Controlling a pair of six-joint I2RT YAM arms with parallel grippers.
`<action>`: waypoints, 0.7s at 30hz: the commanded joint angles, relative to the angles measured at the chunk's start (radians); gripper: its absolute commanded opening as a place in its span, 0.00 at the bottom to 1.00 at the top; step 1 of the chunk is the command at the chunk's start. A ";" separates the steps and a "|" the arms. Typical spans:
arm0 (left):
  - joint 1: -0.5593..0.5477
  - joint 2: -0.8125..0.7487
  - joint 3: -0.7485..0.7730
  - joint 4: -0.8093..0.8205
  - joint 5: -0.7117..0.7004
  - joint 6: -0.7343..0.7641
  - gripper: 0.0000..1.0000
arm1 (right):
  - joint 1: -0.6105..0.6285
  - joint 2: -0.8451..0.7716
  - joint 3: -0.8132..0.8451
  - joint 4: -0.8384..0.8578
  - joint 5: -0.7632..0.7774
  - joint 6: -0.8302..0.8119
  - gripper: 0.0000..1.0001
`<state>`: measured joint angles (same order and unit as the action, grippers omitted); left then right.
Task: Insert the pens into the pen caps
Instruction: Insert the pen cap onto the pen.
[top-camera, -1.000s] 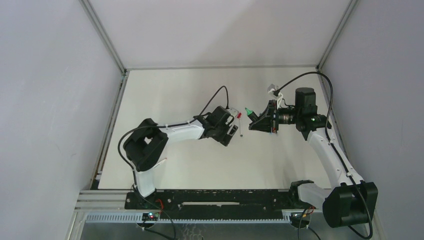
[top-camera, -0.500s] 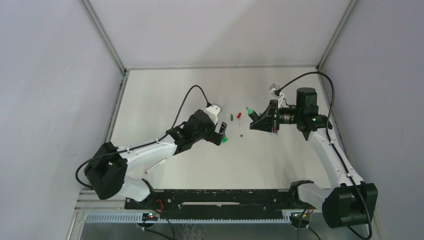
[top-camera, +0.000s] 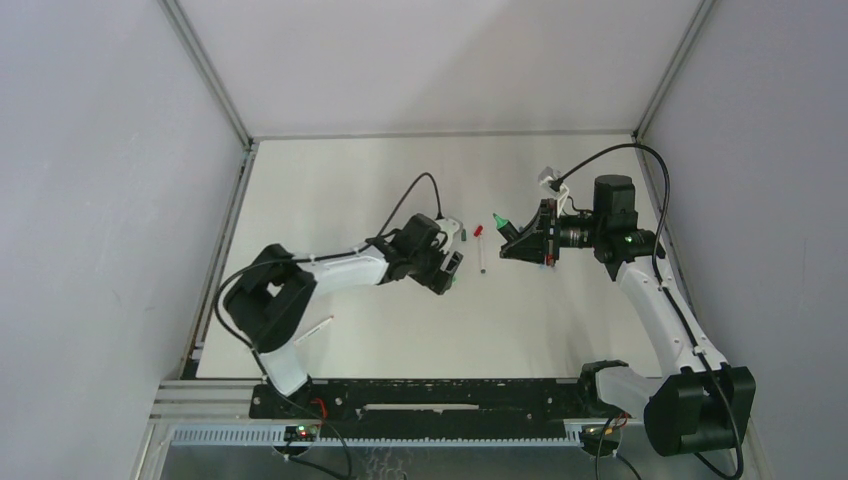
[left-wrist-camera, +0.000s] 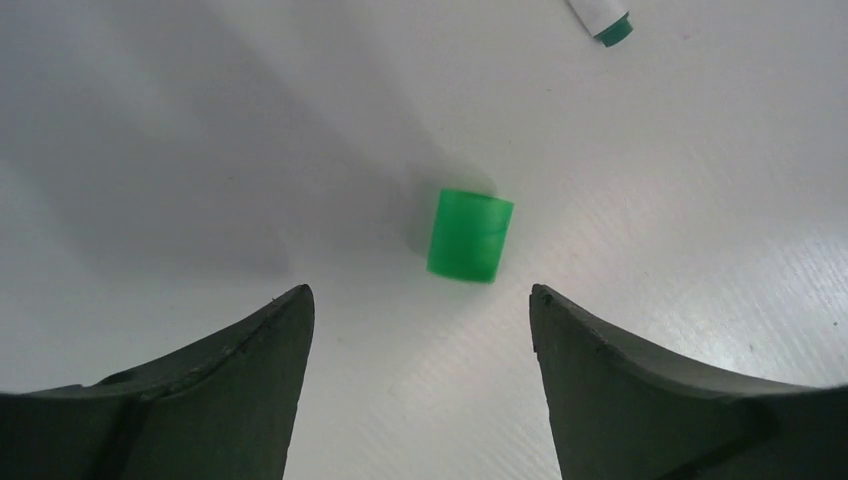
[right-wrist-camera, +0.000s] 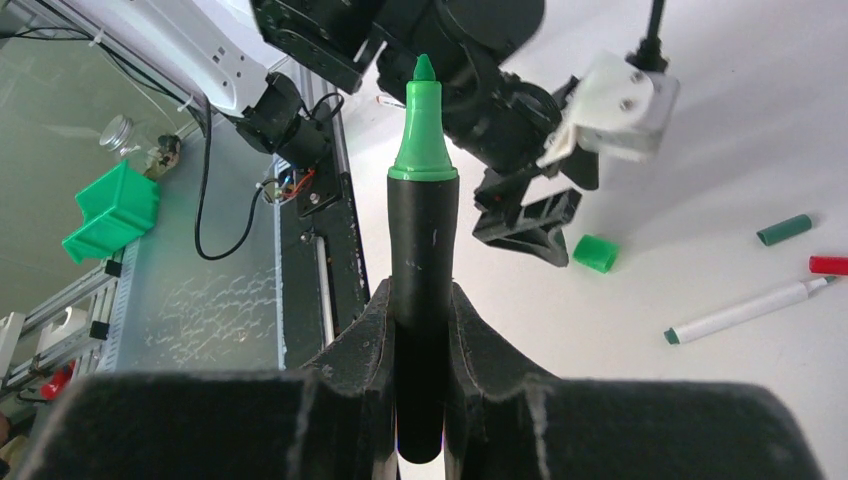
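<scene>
My left gripper (left-wrist-camera: 420, 295) is open, low over the table, with a short green pen cap (left-wrist-camera: 470, 235) lying just ahead of the gap between its fingers. In the top view this gripper (top-camera: 447, 270) mostly hides the cap. My right gripper (right-wrist-camera: 420, 300) is shut on a thick black-barrelled pen (right-wrist-camera: 423, 250) with a bare green tip, held above the table and pointing at the left gripper (right-wrist-camera: 530, 225). From the top, the right gripper (top-camera: 520, 240) sits right of centre. The green cap (right-wrist-camera: 596, 253) also shows in the right wrist view.
A white pen (top-camera: 482, 255) lies between the two grippers, with a red cap (top-camera: 478, 231) and a dark green cap (top-camera: 464, 235) beside its far end. Another white pen (top-camera: 315, 330) lies near the front left. The enclosure walls stand on three sides.
The left arm swung out to the near left and came back; its open gripper now sits over the green cap. The right arm has held still with the black pen.
</scene>
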<state>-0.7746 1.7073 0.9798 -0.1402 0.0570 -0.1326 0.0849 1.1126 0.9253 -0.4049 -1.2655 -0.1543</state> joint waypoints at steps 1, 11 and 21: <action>-0.023 0.076 0.130 -0.115 0.001 0.062 0.80 | -0.008 -0.015 0.038 0.003 -0.020 -0.015 0.00; -0.027 0.197 0.266 -0.197 0.045 0.074 0.58 | -0.008 -0.014 0.038 0.003 -0.021 -0.017 0.00; -0.032 0.220 0.272 -0.215 0.062 0.056 0.44 | -0.008 -0.015 0.038 0.004 -0.023 -0.016 0.00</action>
<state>-0.7986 1.9038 1.2091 -0.3149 0.0875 -0.0784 0.0845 1.1126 0.9253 -0.4053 -1.2659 -0.1547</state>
